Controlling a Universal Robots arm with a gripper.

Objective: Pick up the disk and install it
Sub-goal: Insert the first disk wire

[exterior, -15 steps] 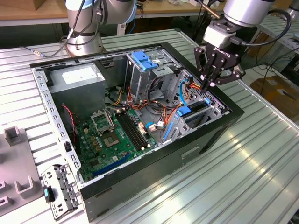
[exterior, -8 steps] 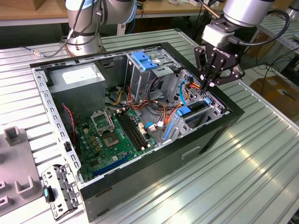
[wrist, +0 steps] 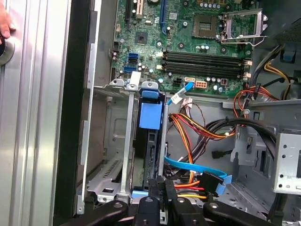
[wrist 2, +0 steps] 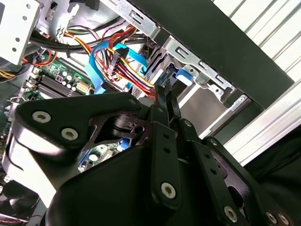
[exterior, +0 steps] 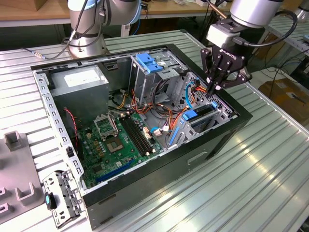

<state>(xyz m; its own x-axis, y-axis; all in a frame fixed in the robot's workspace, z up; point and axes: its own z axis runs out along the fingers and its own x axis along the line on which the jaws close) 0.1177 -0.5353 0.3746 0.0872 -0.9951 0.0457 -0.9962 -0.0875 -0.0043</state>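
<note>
Exterior view: the gripper [exterior: 215, 89] is poised over the drive bay [exterior: 212, 118] at the case [exterior: 217, 140] corner, on the exterior view's right. Its fingers [wrist 2: 167, 101] are nearly closed, probably on something thin. The disk [wrist: 150, 146] is seated upright in the bay, blue rail [wrist: 150, 115] uppermost, directly below the fingertips. Coloured cables [wrist: 197, 129] and the motherboard [exterior: 118, 140] lie beside the bay.

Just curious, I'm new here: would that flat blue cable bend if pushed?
Probably floppy: the blue cable already lies in a loose curve among the other wires. Likely light too, since it looks thin and flat.
</note>
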